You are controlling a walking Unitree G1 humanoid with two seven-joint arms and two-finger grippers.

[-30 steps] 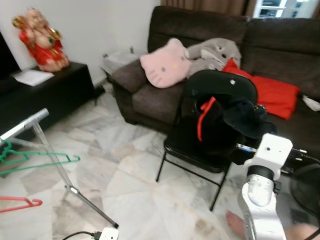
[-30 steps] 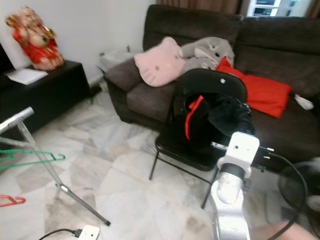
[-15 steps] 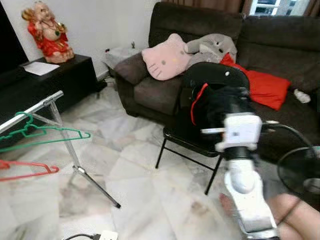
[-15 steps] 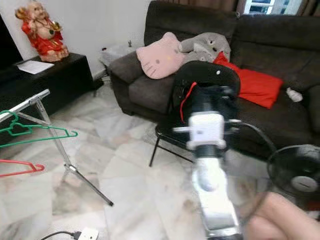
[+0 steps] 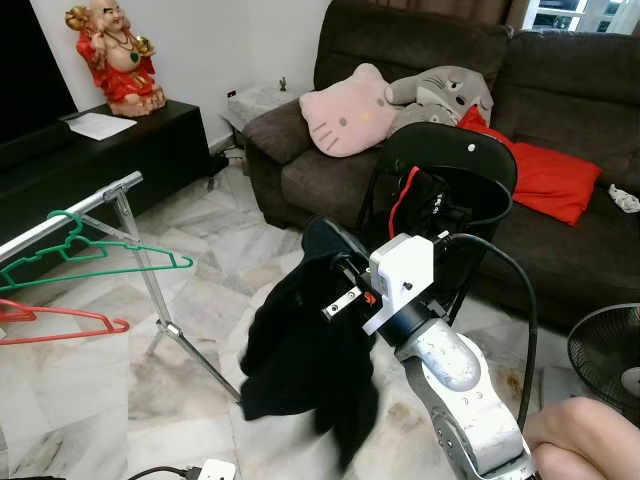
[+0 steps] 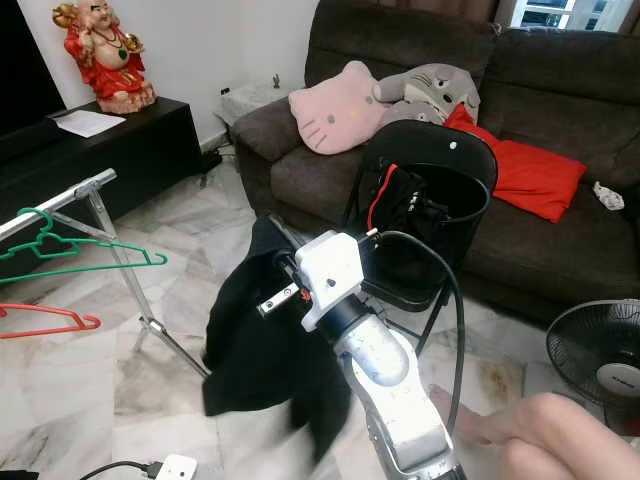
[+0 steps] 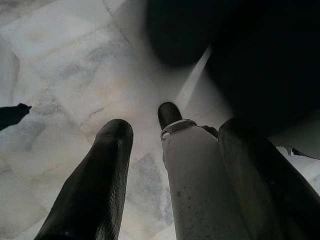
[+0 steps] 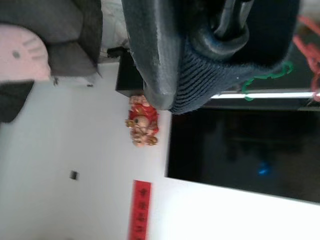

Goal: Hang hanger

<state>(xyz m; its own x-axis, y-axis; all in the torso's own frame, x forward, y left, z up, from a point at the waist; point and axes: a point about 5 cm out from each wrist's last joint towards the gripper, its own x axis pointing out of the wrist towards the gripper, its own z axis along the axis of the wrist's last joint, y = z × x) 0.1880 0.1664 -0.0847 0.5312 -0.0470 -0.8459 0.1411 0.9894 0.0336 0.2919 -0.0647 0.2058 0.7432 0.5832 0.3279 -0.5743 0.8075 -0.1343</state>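
Since the earlier frames, the right arm has swung from the folding chair (image 5: 445, 190) toward the robot's left, and a black garment (image 5: 300, 350) now hangs from it over the marble floor (image 5: 120, 370).

The right gripper (image 5: 335, 268) is pinched on the collar of the garment. In the right wrist view, the ribbed collar (image 8: 200, 75) wraps a dark hanger neck (image 8: 231, 22) held between the fingers, so the garment appears to be on a hanger. The garment body drapes straight down below the gripper.

The left gripper (image 7: 172, 150) hangs idle, pointed at the floor. Its two fingers are spread apart with nothing between them.

The drying rack rail (image 5: 70, 215) stands well to the robot's left of the right gripper. Its long axis runs up and toward the robot's right, ending near the rack leg (image 5: 165, 310). A green hanger (image 5: 80, 262) and a red hanger (image 5: 60, 322) hang from it.

Judgement: the carry step is in progress. The coming move requires further travel leftward, with the hanger hook raised above the rail before lowering. The right arm alone is loaded.
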